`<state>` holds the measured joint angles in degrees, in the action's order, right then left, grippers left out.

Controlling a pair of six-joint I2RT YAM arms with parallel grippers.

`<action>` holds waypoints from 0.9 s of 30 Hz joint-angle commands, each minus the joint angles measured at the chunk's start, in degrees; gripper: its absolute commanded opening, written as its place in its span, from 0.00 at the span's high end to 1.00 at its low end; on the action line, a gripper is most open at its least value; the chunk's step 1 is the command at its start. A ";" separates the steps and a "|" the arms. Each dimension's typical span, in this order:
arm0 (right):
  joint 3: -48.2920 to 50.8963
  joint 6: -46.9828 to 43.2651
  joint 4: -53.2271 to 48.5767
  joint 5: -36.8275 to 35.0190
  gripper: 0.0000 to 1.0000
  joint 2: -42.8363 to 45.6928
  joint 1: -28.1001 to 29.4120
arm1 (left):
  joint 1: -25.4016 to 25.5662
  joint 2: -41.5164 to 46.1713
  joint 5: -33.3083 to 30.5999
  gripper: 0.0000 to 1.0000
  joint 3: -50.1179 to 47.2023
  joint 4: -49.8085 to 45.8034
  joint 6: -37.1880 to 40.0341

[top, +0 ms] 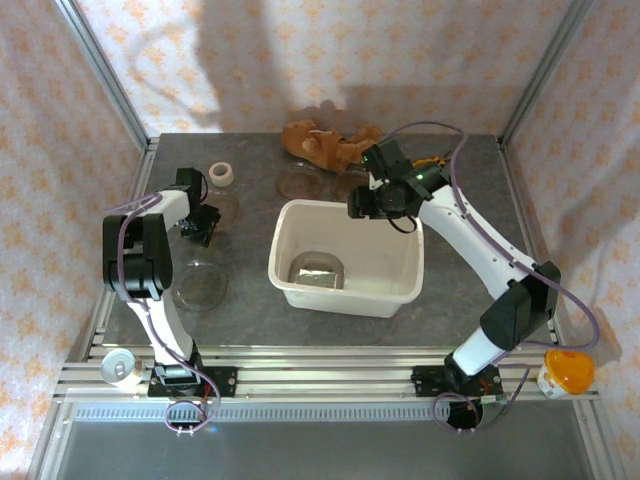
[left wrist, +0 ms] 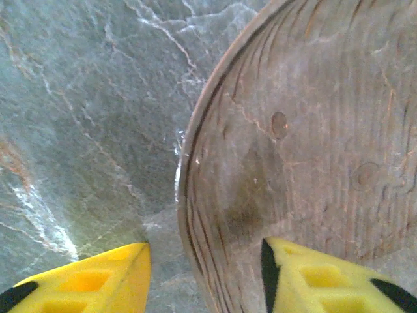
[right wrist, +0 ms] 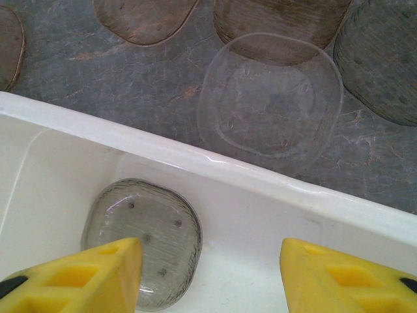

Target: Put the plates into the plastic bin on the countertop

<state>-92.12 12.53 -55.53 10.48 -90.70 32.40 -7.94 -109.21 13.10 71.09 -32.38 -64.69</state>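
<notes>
Left pincer [left wrist: 205,242]: yellow fingers apart, astride the rim of a round, ribbed, brown-tinted clear plate [left wrist: 306,130]; one finger outside over the dark grey mottled stone-look countertop [left wrist: 78,130], the other inside over the dish; not clamped.
Plate's place: flat on the far left, well left of the cream-white rectangular plastic bin [top: 340,298].
Nearer arm: left.
Right pincer [right wrist: 212,242]: apart, empty, above the bin's far right edge; second plate [right wrist: 146,228] lying inside.
Likely next: pinch rim, lift, carry right.
</notes>
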 commanded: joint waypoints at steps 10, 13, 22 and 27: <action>-0.17 -1.57 1.47 -0.30 0.42 0.17 -0.32 | -0.27 -0.48 2.48 0.77 -2.71 6.71 -1.78; -0.42 -2.06 1.56 -0.49 0.42 0.03 -0.32 | 0.02 -0.48 3.24 0.81 -2.80 7.70 -1.99; -2.56 -4.57 0.33 -1.54 0.42 -0.80 -1.89 | 1.69 6.11 4.96 0.86 -2.25 12.35 -2.07; -4.94 -5.92 -0.41 -0.89 0.42 -1.76 -2.95 | 2.79 9.59 4.74 0.88 -0.88 12.85 -0.25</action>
<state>-94.52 8.45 -54.68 10.46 -92.09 29.78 -5.91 -102.61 17.65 68.69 -21.56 -66.00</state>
